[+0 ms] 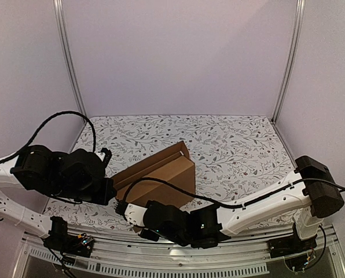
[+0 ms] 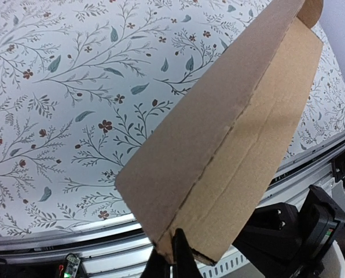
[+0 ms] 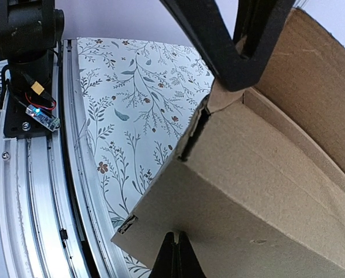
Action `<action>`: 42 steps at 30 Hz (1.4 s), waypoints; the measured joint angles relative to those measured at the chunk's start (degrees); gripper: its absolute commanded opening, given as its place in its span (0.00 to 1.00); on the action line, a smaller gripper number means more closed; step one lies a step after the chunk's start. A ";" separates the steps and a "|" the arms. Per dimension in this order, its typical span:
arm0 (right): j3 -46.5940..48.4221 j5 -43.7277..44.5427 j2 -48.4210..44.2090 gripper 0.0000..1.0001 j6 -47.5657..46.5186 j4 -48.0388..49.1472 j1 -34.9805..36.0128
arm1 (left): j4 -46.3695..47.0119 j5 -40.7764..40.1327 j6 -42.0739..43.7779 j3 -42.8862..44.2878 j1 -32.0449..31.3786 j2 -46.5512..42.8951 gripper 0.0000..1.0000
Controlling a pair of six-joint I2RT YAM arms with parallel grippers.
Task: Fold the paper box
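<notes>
Touching the paper box (image 1: 161,174) on the table (image 1: 230,139), left hand (image 2: 172,255) and right hand (image 3: 176,255) are clenched; only the right wrist view shows its gaping corner seam.

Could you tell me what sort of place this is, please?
Probably a lab robot cell: plain white walls on metal posts, a floral-covered table, and a left arm and right arm at a cardboard box.
</notes>
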 measured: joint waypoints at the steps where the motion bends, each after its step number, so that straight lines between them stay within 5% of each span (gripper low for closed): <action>1: 0.13 0.17 0.15 0.00 0.07 0.00 0.00 | 0.00 -0.02 0.00 0.00 0.00 0.00 0.00; 39: 2.97 6.23 2.12 0.00 5.49 -3.08 -1.14 | 8.15 -3.96 -3.08 -4.72 -0.79 -0.48 0.00; 42: 2.97 6.45 2.08 0.06 5.49 -3.32 -1.14 | 8.66 -4.42 -3.39 -5.05 -1.01 -0.66 0.03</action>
